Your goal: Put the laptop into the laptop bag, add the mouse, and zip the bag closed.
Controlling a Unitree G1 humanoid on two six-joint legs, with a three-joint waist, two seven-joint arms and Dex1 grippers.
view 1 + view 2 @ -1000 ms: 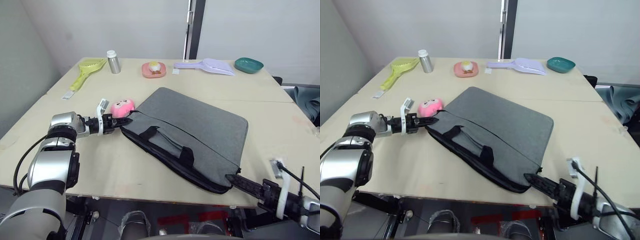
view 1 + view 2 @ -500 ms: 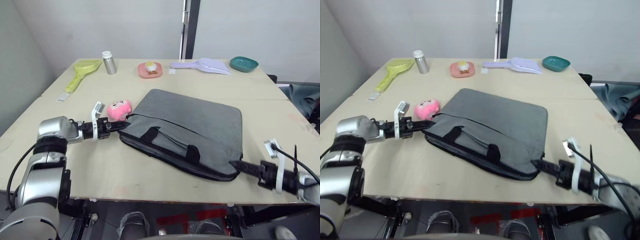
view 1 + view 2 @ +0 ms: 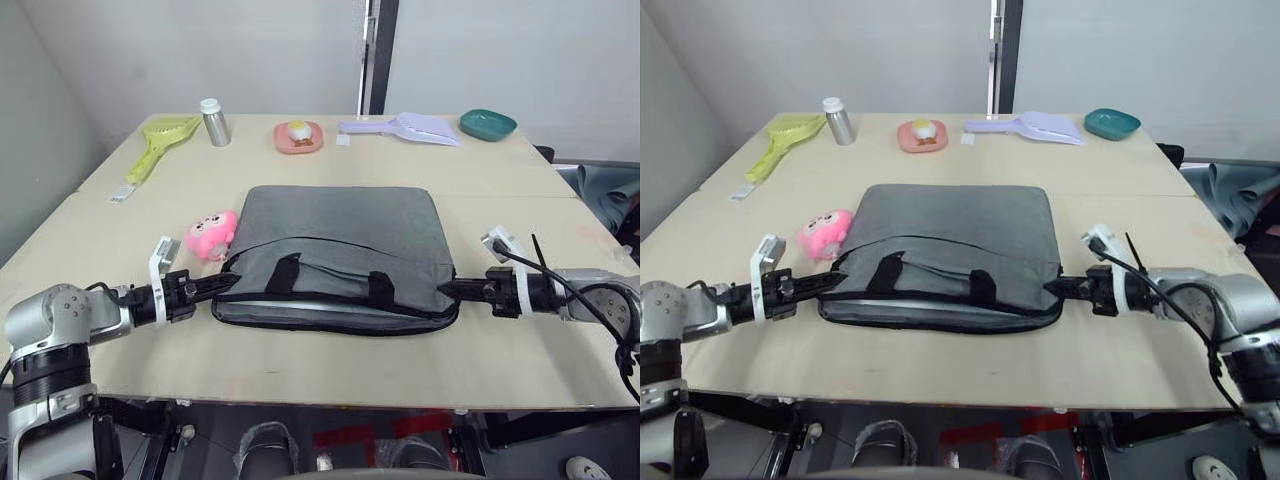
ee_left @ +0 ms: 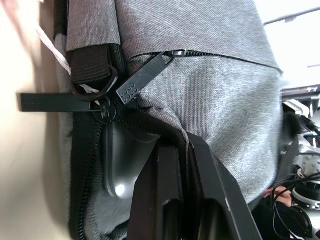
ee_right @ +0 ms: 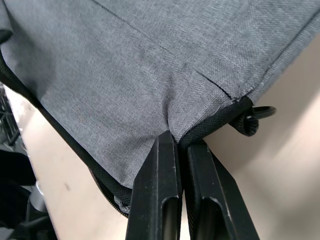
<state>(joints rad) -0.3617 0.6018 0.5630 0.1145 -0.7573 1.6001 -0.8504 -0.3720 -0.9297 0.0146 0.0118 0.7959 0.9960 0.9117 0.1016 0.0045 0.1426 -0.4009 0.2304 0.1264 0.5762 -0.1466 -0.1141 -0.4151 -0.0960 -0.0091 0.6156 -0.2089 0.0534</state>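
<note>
Now the laptop bag (image 3: 335,255) lies flat near the front edge of the surface (image 3: 520,210), long side square to the robot, handles toward it. Left claw (image 3: 226,283) is clenched on the bag's left front corner; in the left wrist view the fingers pinch the black-edged lip just below the zipper pull (image 4: 145,76). Right claw (image 3: 450,289) is clenched on the opposite front corner, fabric bunched between its fingers (image 5: 162,165). Likely reason for the two-corner hold: pinching both ends keeps the case taut and squared, so the zipper line runs straight and is reachable. Bag appearance: grey woven fabric, black piping, two black strap handles (image 3: 328,278) lying on the front face, pink plush charm (image 3: 211,234) beside the left end. At the left corner the mouth gapes and a pale smooth surface shows inside, probably the laptop (image 4: 120,170); mouse cannot be made out. Zipping looks not yet finished at that corner. Far edge holds a green scoop (image 3: 160,146), bottle (image 3: 211,122), pink dish (image 3: 299,137), lilac scoop (image 3: 405,128), teal bowl (image 3: 488,126).
</note>
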